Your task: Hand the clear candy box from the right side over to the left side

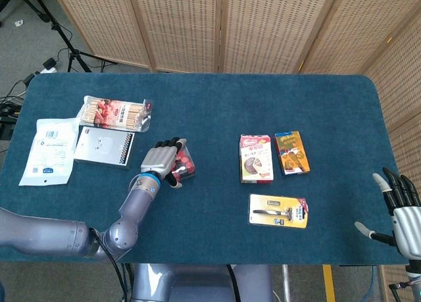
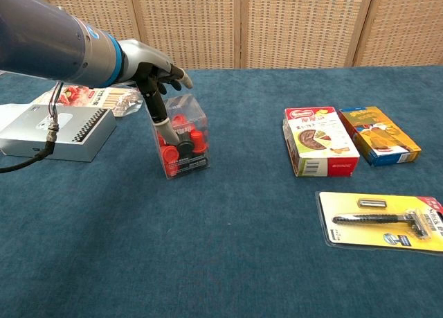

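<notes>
The clear candy box (image 1: 186, 165) (image 2: 187, 143), holding red and black candies, stands on the blue table left of centre. My left hand (image 1: 161, 160) (image 2: 154, 67) is around its left side: the fingers curl over the top and the thumb runs down the near left face. The box still sits on the cloth. My right hand (image 1: 401, 210) hangs off the table's right front corner with its fingers spread and nothing in it. It does not show in the chest view.
A white box (image 1: 103, 146) (image 2: 55, 132), a snack packet (image 1: 115, 112) and a white pouch (image 1: 49, 151) lie left of the hand. To the right lie a red-and-white box (image 1: 255, 158) (image 2: 320, 141), an orange box (image 1: 292, 152) (image 2: 377, 136) and a razor pack (image 1: 279, 210) (image 2: 381, 221).
</notes>
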Robot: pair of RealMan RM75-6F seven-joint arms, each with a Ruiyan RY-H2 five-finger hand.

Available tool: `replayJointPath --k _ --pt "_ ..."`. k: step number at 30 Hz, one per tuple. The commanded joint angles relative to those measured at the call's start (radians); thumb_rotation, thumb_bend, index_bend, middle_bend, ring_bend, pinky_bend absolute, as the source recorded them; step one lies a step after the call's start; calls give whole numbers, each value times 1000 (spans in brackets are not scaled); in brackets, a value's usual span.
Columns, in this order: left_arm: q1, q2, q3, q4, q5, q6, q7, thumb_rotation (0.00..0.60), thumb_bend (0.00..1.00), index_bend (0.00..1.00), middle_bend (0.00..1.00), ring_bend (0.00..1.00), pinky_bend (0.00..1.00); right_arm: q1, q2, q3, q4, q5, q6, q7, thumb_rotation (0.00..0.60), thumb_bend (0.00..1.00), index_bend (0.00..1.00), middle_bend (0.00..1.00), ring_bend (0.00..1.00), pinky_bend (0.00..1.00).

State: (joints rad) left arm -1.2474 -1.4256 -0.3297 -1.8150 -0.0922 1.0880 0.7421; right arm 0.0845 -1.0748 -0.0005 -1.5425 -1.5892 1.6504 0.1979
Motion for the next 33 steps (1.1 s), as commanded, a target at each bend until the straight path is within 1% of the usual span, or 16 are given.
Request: replayJointPath --k 1,3,5,7,8,9,11,14,17,20,22,25,27,30,33 --pt "-12 -21 8 28 -17 2 14 600 134 0 0 0 0 -2 2 3 1 -2 -4 10 600 0 0 0 0 0" --pt "-18 -45 12 59 -27 -1 20 600 156 5 0 0 0 -4 4 5 0 -7 -5 19 600 0 0 0 0 0" --pt "-21 -63 14 79 -31 -4 22 600 203 74 0 0 11 -6 5 6 1 -9 -3 24 600 0 0 0 0 0" --pt "-24 -83 17 99 -29 1 24 600 267 219 1 12 67 -9 8 8 2 -12 -2 34 600 0 0 0 0 0" --pt "-26 -95 19 108 -28 10 26 600 295 274 18 42 105 -11 9 10 4 -12 -1 40 600 0 0 0 0 0" --pt "-27 -102 22 114 -28 19 30 600 314 306 38 70 130 -13 10 12 5 -11 1 43 600 0 0 0 0 0" --pt "-29 -115 26 123 -28 39 39 600 365 406 121 154 200 -15 11 15 7 -11 1 49 600 0 0 0 0 0" --pt "-28 -134 34 138 -14 79 50 600 418 524 196 214 251 -17 12 17 10 -14 -1 54 600 0 0 0 0 0" --pt "-18 -153 42 154 46 126 44 600 440 579 237 247 276 -20 12 19 11 -16 -1 56 600 0 0 0 0 0" --pt "0 -149 30 149 105 163 16 600 444 593 248 255 281 -21 11 21 12 -16 -5 54 600 0 0 0 0 0" --pt "19 -126 23 116 139 173 -1 600 443 597 251 255 281 -21 11 23 12 -13 -10 51 600 0 0 0 0 0" --pt "51 -58 11 36 188 164 -17 600 443 606 257 255 281 -19 11 26 13 -5 -24 44 600 0 0 0 0 0" --pt "77 8 13 -32 216 113 -25 600 442 611 260 256 281 -20 10 30 12 0 -28 36 600 0 0 0 0 0" --pt "114 102 12 -116 230 38 -45 600 440 620 268 259 282 -22 9 32 9 2 -31 31 600 0 0 0 0 0" --pt "160 206 39 -203 307 -17 -64 600 439 620 268 259 282 -23 9 34 6 1 -34 22 600 0 0 0 0 0"
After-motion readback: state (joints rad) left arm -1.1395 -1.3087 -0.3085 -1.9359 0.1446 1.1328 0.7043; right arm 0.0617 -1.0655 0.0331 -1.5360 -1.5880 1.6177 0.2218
